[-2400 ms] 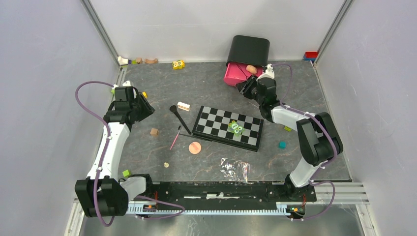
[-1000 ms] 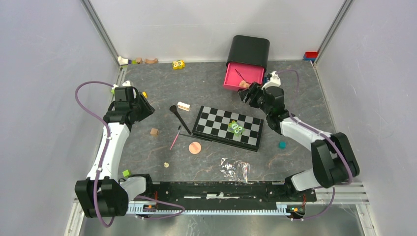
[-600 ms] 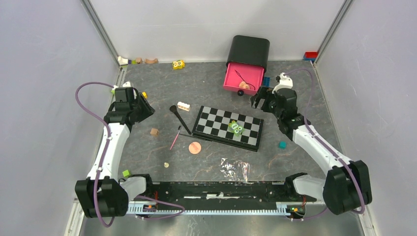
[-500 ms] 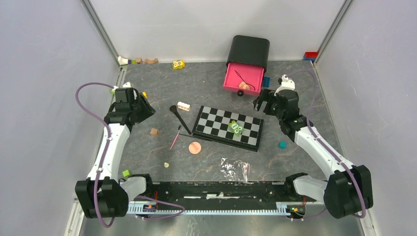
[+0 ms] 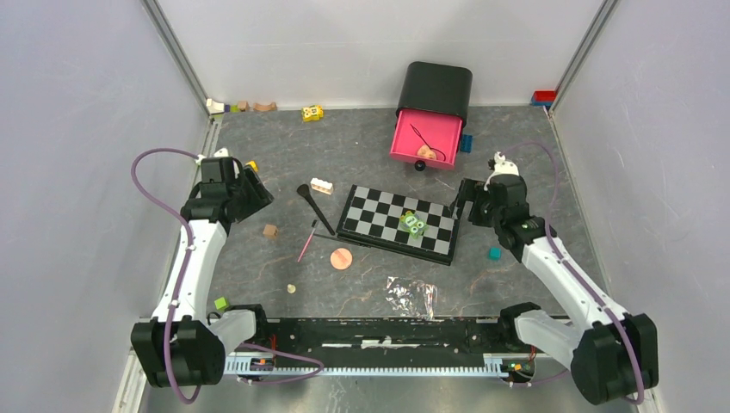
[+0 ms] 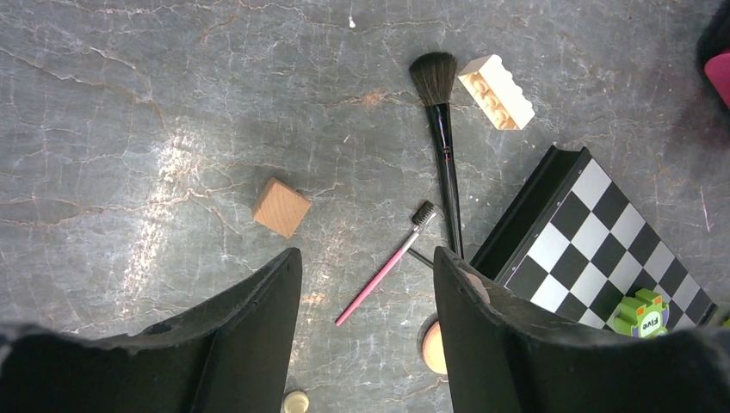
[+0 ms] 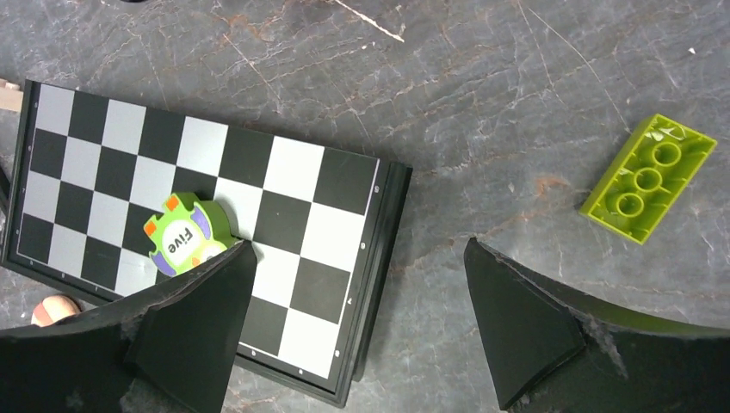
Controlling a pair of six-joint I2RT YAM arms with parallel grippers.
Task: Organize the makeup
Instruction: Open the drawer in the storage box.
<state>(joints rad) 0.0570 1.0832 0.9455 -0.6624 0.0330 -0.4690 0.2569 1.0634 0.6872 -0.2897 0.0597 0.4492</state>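
Observation:
The black long-handled brush (image 6: 445, 155) lies on the grey floor left of the chequered board, also in the top view (image 5: 315, 206). Beside it lie a thin pink pencil (image 6: 384, 275) and a dark pencil (image 6: 419, 256). The round peach puff (image 5: 342, 258) sits just below them. My left gripper (image 6: 366, 256) hovers open left of the pink pencil, holding nothing. My right gripper (image 7: 360, 248) stands wide open and empty over the board's right edge (image 7: 379, 232). The pink drawer (image 5: 426, 138) holds a peach item (image 5: 424, 151) and a thin dark stick.
The chequered board (image 5: 400, 224) carries a green toy (image 5: 413, 224). A wooden cube (image 6: 281, 207), white brick (image 6: 496, 90), green brick (image 7: 647, 176), teal block (image 5: 494, 253) and plastic bag (image 5: 411, 297) lie about. A black case (image 5: 436, 86) backs the drawer.
My right arm has drawn back from the pink drawer to the board's right edge and its jaws have spread wide. My left gripper's jaws have opened further.

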